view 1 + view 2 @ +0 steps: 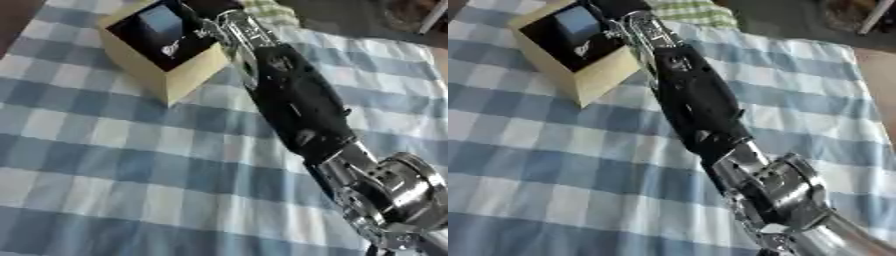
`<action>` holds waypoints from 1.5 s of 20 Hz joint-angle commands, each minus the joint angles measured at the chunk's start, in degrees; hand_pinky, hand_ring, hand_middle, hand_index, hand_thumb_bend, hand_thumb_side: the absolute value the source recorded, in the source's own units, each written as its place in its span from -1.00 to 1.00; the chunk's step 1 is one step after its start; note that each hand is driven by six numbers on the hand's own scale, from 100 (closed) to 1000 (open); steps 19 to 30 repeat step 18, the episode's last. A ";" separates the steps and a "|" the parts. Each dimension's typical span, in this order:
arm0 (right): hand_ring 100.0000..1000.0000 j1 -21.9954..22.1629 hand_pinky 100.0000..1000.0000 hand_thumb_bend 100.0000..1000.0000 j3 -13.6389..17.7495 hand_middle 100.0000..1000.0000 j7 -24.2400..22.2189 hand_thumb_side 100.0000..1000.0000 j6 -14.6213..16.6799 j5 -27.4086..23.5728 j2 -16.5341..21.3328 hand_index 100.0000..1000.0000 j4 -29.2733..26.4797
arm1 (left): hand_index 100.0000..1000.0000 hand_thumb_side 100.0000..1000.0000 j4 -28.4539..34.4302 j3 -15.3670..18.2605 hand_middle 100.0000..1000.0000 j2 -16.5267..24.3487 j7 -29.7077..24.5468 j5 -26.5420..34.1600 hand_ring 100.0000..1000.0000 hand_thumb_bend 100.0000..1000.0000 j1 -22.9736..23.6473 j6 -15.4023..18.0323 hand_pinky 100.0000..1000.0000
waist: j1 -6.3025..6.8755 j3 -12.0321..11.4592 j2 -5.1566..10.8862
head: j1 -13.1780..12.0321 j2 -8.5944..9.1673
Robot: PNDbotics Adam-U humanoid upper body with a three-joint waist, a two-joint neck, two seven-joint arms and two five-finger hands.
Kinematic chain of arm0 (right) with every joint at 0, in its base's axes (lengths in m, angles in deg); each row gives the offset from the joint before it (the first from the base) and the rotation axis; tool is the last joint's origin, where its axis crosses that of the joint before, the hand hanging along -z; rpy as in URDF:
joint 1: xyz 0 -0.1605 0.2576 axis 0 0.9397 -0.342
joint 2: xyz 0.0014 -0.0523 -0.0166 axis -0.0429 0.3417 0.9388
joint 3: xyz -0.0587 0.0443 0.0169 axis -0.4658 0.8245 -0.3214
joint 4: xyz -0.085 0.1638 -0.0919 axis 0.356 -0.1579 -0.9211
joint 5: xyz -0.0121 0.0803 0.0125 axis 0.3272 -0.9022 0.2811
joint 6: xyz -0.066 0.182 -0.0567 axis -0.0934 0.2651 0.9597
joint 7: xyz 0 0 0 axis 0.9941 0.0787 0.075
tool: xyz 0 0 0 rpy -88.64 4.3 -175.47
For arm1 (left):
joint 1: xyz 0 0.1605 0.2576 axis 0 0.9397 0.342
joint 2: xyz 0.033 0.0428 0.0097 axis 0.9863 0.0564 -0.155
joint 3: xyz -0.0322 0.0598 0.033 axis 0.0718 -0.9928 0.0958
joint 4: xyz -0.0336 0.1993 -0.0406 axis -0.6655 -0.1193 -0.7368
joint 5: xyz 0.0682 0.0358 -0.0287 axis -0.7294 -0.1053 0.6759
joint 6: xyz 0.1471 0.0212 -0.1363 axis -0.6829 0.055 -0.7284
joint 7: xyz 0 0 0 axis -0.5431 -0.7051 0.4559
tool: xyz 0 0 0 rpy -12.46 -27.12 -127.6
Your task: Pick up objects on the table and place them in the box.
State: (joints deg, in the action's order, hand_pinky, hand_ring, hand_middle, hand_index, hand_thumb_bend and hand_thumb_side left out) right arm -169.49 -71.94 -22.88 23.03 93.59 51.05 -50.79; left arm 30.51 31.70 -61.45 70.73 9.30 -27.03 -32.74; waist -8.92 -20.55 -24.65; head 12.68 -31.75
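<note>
The table is covered by a blue-and-white checked cloth point(114, 165). Across it the right arm point(297, 105) is stretched from the lower right toward the tan box point(179, 70) near the upper left. Its hand point(203, 31) is seen at the box's open top; whether its fingers are spread or curled cannot be told. Inside the dark interior a pale blue object point(162, 21) is seen. No writing can be read.

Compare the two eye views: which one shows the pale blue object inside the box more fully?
The right eye view, slightly. There the pale blue object sits close to the picture's top edge within the box. The left eye view shows the same object slightly nearer the top edge, beside the right arm.
</note>
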 commanded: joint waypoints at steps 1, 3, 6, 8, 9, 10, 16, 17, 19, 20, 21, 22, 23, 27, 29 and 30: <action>0.77 -1.81 0.67 -0.46 0.43 0.56 0.37 0.04 0.22 -0.62 0.89 0.73 -2.35 | 0.62 0.64 0.80 0.03 0.52 0.51 -0.11 -0.03 0.48 -1.00 -0.04 -0.15 0.16 | 1.02 0.25 1.99 | -0.45 -0.58; 0.75 -1.93 0.65 -0.53 0.23 0.54 0.49 0.05 0.35 -2.47 1.19 0.73 -3.28 | 0.62 0.64 0.80 0.04 0.52 0.54 -0.13 0.08 0.48 -1.00 0.07 -0.22 0.16 | 1.29 0.71 2.41 | -0.71 -1.00; 0.72 -1.98 0.62 -0.64 -0.98 0.50 0.70 0.05 1.40 -6.55 2.50 0.72 -5.83 | 0.62 0.63 0.80 0.16 0.52 0.67 -0.02 0.27 0.48 -1.00 0.40 -0.22 0.16 | 1.94 1.76 3.28 | -1.77 -2.01; 0.70 -1.79 0.58 -0.71 -2.03 0.46 0.80 0.03 2.15 -10.80 3.73 0.70 -8.66 | 0.62 0.62 0.80 0.30 0.52 0.80 0.16 0.45 0.48 -1.00 0.61 -0.18 0.17 | 2.47 2.60 3.93 | -2.87 -2.84; 0.67 -1.59 0.55 -0.77 -2.56 0.43 0.78 0.00 2.32 -13.63 4.47 0.68 -10.42 | 0.62 0.61 0.80 0.39 0.52 0.83 0.28 0.57 0.48 -1.00 0.70 -0.17 0.17 | 2.78 3.07 4.31 | -3.44 -3.27; 0.66 -1.37 0.54 -0.79 -3.13 0.42 0.60 -0.01 2.19 -16.64 5.25 0.66 -12.19 | 0.63 0.60 0.80 0.45 0.52 0.87 0.40 0.69 0.48 -1.00 0.79 -0.19 0.17 | 3.06 3.53 4.67 | -3.96 -3.67; 0.66 1.19 0.54 -0.82 -7.83 0.41 -3.25 -0.01 0.99 -30.82 11.97 0.66 -22.87 | 0.63 0.56 0.80 0.77 0.52 1.27 0.99 1.37 0.48 -1.00 1.26 -0.22 0.17 | 4.66 6.95 6.76 | -6.72 -5.86; 0.66 2.05 0.55 -0.81 -8.64 0.40 -3.99 -0.01 1.01 -32.40 13.47 0.66 -24.78 | 0.63 0.54 0.80 0.81 0.52 1.37 1.08 1.49 0.48 -1.00 1.27 -0.18 0.17 | 4.87 7.56 7.04 | -7.17 -6.11; 0.66 3.13 0.55 -0.82 -9.40 0.40 -4.62 -0.01 1.11 -33.99 15.05 0.66 -26.85 | 0.62 0.54 0.80 0.86 0.52 1.48 1.17 1.60 0.48 -1.00 1.25 -0.12 0.17 | 5.06 8.14 7.29 | -7.55 -6.32; 0.66 3.13 0.55 -0.82 -9.40 0.40 -4.62 -0.01 1.11 -33.99 15.05 0.66 -26.85 | 0.62 0.54 0.80 0.86 0.52 1.48 1.17 1.60 0.48 -1.00 1.25 -0.12 0.17 | 5.06 8.14 7.29 | -7.55 -6.32; 0.66 3.13 0.55 -0.82 -9.40 0.40 -4.62 -0.01 1.11 -33.99 15.05 0.66 -26.85 | 0.62 0.54 0.80 0.86 0.52 1.48 1.17 1.60 0.48 -1.00 1.25 -0.12 0.17 | 5.06 8.14 7.29 | -7.55 -6.32; 0.66 3.13 0.55 -0.82 -9.40 0.40 -4.62 -0.01 1.11 -33.99 15.05 0.66 -26.85 | 0.62 0.54 0.80 0.86 0.52 1.48 1.17 1.60 0.48 -1.00 1.25 -0.12 0.17 | 5.06 8.14 7.29 | -7.55 -6.32; 0.66 3.13 0.55 -0.82 -9.40 0.40 -4.62 -0.01 1.11 -33.99 15.05 0.66 -26.85 | 0.62 0.54 0.80 0.86 0.52 1.48 1.17 1.60 0.48 -1.00 1.25 -0.12 0.17 | 5.06 8.14 7.29 | -7.55 -6.32; 0.66 3.13 0.55 -0.82 -9.40 0.40 -4.62 -0.01 1.11 -33.99 15.05 0.66 -26.85 | 0.62 0.54 0.80 0.86 0.52 1.48 1.17 1.60 0.48 -1.00 1.25 -0.12 0.17 | 5.06 8.14 7.29 | -7.55 -6.32; 0.66 3.13 0.55 -0.82 -9.40 0.40 -4.62 -0.01 1.11 -33.99 15.05 0.66 -26.85 | 0.62 0.54 0.80 0.86 0.52 1.48 1.17 1.60 0.48 -1.00 1.25 -0.12 0.17 | 5.06 8.14 7.29 | -7.55 -6.32; 0.66 3.13 0.55 -0.82 -9.40 0.40 -4.62 -0.01 1.11 -33.99 15.05 0.66 -26.85 | 0.62 0.54 0.80 0.86 0.52 1.48 1.17 1.60 0.48 -1.00 1.25 -0.12 0.17 | 5.06 8.14 7.29 | -7.55 -6.32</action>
